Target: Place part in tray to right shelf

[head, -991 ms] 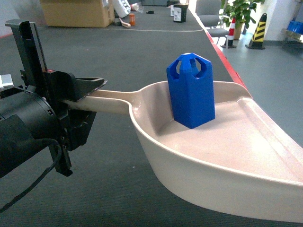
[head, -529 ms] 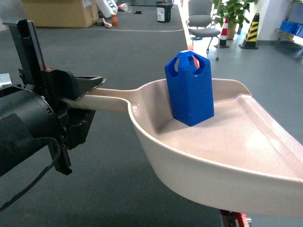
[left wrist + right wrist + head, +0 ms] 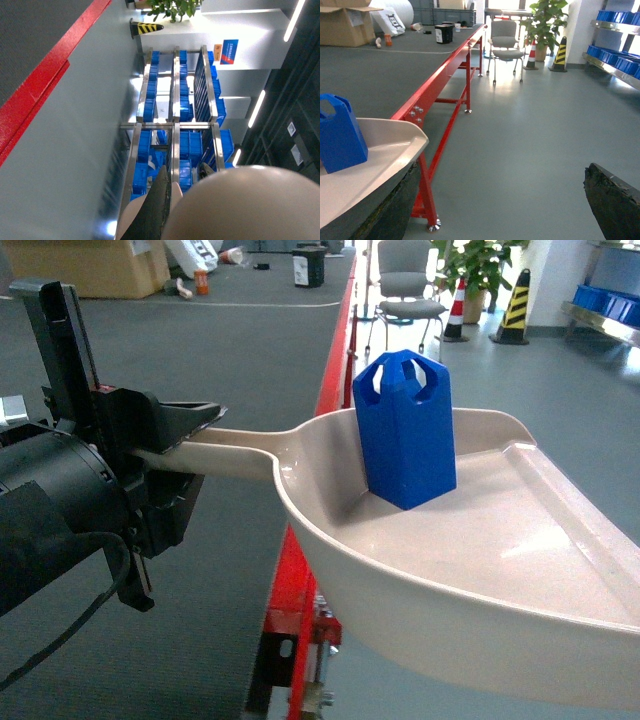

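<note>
While my left gripper (image 3: 185,435) pinches the tray (image 3: 480,570) handle, part (image 3: 405,430) upright inside; right gripper (image 3: 500,200) spread.

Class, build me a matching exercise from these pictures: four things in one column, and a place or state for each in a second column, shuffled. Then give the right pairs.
Things:
1. part
2. tray
3. left gripper
4. office chair

Places or states:
A. far back on the grey floor, near a potted plant
B. clamped on the long handle
C. upright inside the cream scoop
D. held out in the air, partly over the red table edge

Pairs: 1-C, 2-D, 3-B, 4-A
</note>
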`<state>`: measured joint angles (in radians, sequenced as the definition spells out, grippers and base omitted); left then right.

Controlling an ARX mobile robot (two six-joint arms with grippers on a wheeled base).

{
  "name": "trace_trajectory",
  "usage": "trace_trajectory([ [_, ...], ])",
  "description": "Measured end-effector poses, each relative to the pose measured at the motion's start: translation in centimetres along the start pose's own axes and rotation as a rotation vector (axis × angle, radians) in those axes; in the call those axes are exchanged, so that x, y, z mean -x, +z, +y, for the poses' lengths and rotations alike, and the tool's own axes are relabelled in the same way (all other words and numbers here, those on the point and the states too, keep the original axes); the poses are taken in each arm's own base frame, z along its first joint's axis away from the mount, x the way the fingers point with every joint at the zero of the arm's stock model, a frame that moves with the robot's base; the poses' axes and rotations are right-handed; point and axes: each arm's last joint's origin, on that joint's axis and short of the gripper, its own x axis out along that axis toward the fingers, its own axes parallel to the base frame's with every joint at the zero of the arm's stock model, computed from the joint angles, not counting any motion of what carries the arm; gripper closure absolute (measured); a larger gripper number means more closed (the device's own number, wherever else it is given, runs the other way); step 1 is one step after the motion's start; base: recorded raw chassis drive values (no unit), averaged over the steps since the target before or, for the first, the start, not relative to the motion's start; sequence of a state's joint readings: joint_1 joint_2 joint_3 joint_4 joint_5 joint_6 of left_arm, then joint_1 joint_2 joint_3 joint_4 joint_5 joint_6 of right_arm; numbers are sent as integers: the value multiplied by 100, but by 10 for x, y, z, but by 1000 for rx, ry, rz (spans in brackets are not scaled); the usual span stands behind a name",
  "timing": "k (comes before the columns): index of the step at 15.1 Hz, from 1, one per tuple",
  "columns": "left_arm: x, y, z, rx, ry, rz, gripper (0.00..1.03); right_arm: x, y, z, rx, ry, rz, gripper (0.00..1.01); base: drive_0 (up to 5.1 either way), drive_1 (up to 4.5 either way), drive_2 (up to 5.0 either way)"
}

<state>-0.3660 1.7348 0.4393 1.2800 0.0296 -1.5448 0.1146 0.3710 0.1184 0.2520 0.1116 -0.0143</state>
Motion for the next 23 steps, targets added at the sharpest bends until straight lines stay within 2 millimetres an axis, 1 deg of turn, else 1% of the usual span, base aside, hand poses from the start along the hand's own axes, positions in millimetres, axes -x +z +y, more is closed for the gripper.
trace_trajectory([
  [18,0,0,0,0,2,0,90,0,0,0,0,0,0,3,501,-242,-242],
  [21,0,0,0,-1,2,-1,90,0,0,0,0,-1,-1,3,436,-201,-201],
  [22,0,-5,0,-1,0,31,90,0,0,-1,0,-7,4,3,436,-201,-201],
  [23,0,-4,0,-1,1,24,90,0,0,-1,0,-6,1,3,0,0,0],
])
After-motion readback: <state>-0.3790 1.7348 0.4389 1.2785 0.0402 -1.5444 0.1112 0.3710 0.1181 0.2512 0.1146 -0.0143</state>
